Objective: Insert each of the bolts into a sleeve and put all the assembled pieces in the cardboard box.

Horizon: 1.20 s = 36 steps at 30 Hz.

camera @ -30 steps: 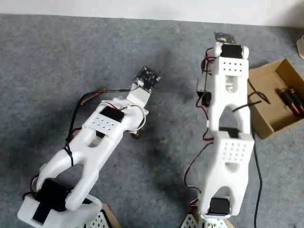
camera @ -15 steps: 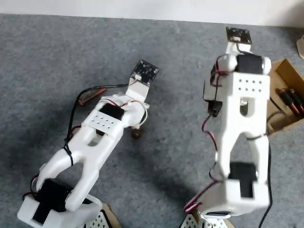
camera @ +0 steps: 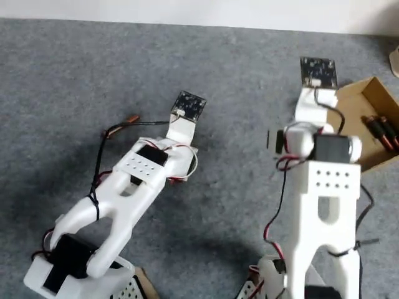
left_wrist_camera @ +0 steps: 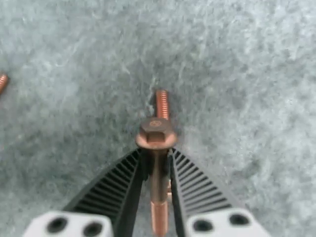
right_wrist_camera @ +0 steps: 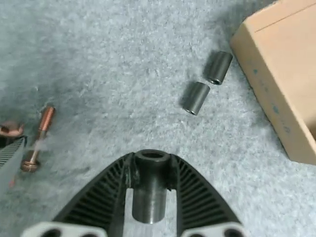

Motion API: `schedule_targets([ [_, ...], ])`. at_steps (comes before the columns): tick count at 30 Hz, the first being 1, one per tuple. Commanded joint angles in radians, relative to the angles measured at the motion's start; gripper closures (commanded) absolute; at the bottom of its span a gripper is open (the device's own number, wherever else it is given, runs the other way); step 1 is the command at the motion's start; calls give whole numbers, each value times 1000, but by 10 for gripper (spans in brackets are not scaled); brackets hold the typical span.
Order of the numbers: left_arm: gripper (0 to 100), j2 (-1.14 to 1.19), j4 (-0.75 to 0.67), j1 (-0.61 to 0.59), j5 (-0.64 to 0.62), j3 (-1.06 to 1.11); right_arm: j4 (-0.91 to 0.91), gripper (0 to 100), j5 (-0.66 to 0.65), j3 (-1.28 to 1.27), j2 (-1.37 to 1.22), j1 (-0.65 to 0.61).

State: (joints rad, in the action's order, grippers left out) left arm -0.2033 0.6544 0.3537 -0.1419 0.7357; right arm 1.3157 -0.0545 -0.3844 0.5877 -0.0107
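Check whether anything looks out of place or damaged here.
Nothing stands out. The left pincer grips a bolt, the right pincer grips a sleeve, and two spare sleeves lie on the carpet beside the cardboard box.

Robotics lab bench, grey felt-covered table [camera: 62, 75], two white wired arms [camera: 137, 180]
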Motion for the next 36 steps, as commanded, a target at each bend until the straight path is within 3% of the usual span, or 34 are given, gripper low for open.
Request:
schedule_targets([
  [1,995,-59,0,35,-8,-1,-150,994,-9,-130,107,-8],
  [7,995,-58,-31,30,-8,48,-403,994,-9,-403,225,-10],
  [16,995,-59,-313,5,-8,211,-587,994,-11,-670,447,-127],
  [25,995,-59,-393,-8,-8,239,-619,994,-83,-878,759,-157],
  [34,995,-59,-586,-67,-12,308,-619,994,-87,-1109,1231,-157],
  [36,995,-59,-588,-70,-72,308,-618,994,-87,-1145,1268,-166],
])
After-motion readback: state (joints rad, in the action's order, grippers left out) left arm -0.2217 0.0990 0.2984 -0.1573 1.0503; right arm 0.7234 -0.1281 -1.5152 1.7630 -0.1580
